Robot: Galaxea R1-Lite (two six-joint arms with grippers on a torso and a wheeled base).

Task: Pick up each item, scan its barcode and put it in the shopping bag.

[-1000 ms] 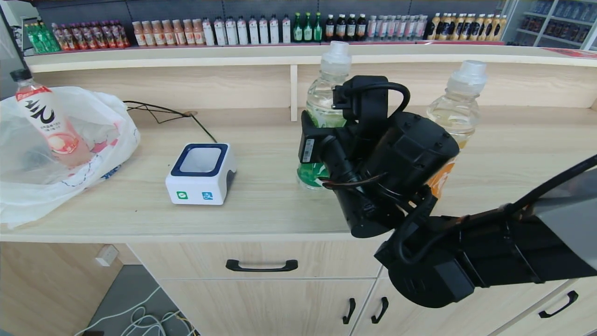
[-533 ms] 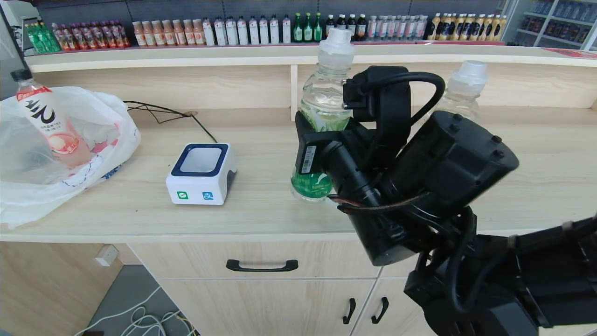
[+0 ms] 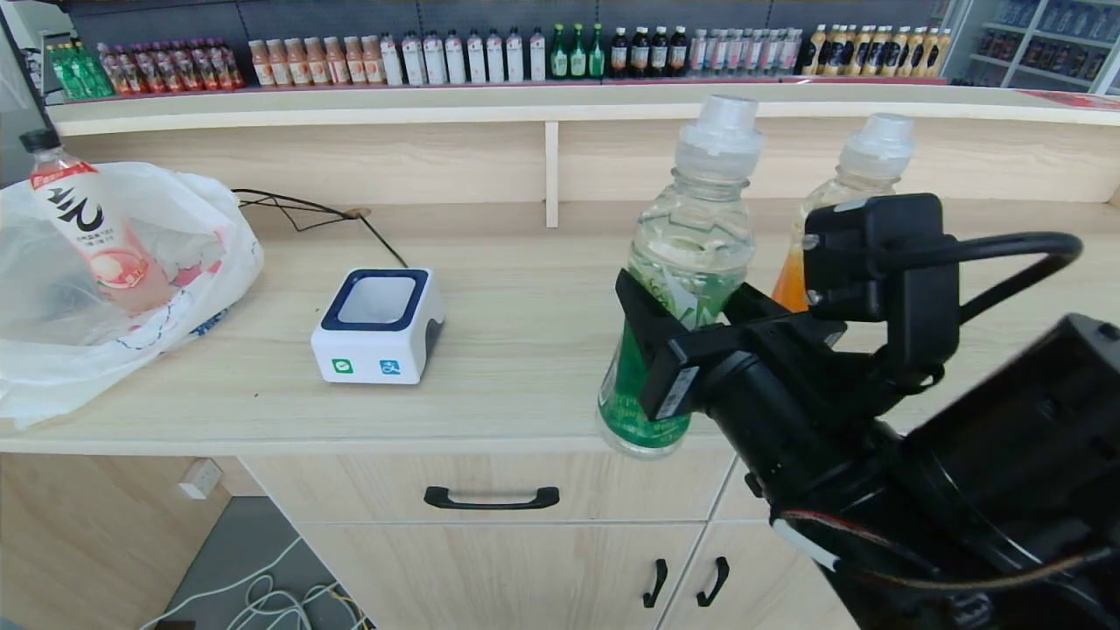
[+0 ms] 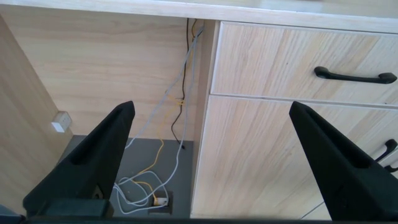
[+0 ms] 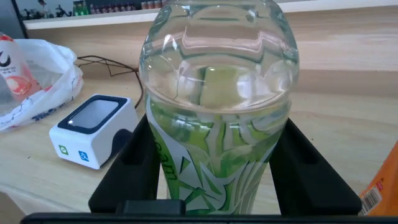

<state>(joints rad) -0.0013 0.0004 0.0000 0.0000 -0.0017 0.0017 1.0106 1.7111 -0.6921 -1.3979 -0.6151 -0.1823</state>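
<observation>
Head: right gripper [image 3: 700, 328] clamped on green-label bottle [image 3: 691, 245], upright, apparently lifted. Scanner [image 3: 378, 324] is at its 9 o'clock, shopping bag [image 3: 52, 341] farther that way. Left wrist: left gripper [image 4: 211, 112] spread wide, holding nothing. Right wrist: bottle squeezed between the fingers [image 5: 311, 168]. Pick looks done; next, swing toward 9 o'clock and turn barcode to scanner.

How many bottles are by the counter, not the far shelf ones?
3. Green bottle in the right pincer, orange bottle on the counter behind it, pink bottle in the shopping bag. The bag might hide more.
</observation>
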